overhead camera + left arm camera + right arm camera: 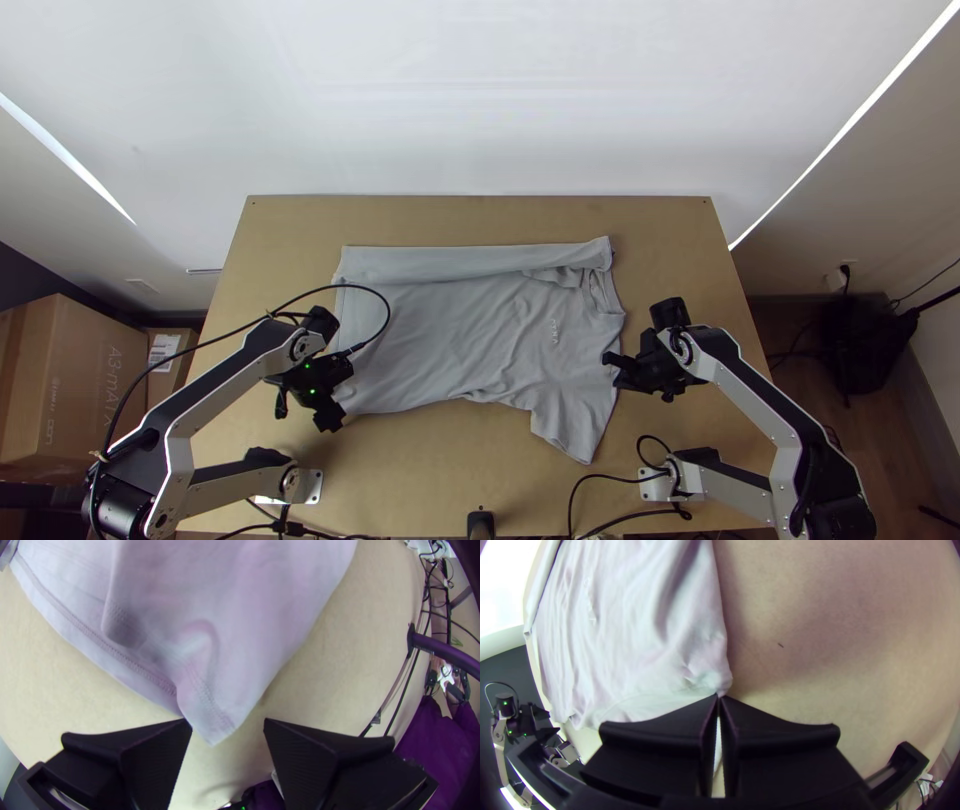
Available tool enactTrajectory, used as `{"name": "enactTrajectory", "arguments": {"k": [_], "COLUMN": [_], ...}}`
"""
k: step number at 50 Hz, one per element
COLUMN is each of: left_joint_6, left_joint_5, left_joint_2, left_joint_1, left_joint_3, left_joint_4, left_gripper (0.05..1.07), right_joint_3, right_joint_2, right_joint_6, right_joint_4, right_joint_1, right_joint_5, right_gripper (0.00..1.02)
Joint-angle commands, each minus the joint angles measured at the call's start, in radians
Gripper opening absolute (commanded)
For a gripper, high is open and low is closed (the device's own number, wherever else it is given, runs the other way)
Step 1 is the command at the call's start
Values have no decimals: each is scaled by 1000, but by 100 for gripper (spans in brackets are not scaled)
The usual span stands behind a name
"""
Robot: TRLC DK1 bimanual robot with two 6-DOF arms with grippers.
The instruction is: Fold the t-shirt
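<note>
Widest open wood: near side of the tabletop [430,460], between the arm bases; the t-shirt's [440,340] sleeve juts into it. Narrower lane along the far edge, beyond the folded-over cloth. Right-hand lane partly blocked by the right gripper [611,371], closed on the shirt's edge. Left side: left gripper [340,394] and arm in the way, black cable [387,305] arching above cloth. Another cable [600,478] crosses by the right base.
</note>
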Motion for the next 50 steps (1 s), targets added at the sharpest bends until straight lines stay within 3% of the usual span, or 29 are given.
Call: {"name": "enactTrajectory", "arguments": {"k": [1,7,18,30,37,50], "left_joint_6": [-26,-21,36,122,71,-142], "left_joint_5": [55,104,113,113,124,132], "left_joint_2": [-3,-45,-61,-78,-123,-140], "left_joint_1": [-8,-10,96,260,262,197], "left_joint_3": [-25,-49,-46,-12,35,173], "left_joint_4": [35,105,136,131,128,211], "left_gripper": [43,7,8,8,8,8], "right_joint_3": [14,8,45,70,105,201], "right_joint_2": [-14,-37,-56,-20,-60,-117], "right_joint_6": [-3,-9,-100,-196,-186,-118], "right_joint_4": [-8,-12,-78,-97,-132,-141], "right_joint_1": [-7,-8,-105,-226,-185,-42], "right_joint_5": [-4,-3,7,68,68,66], "right_gripper": [2,2,2,2,2,2]}}
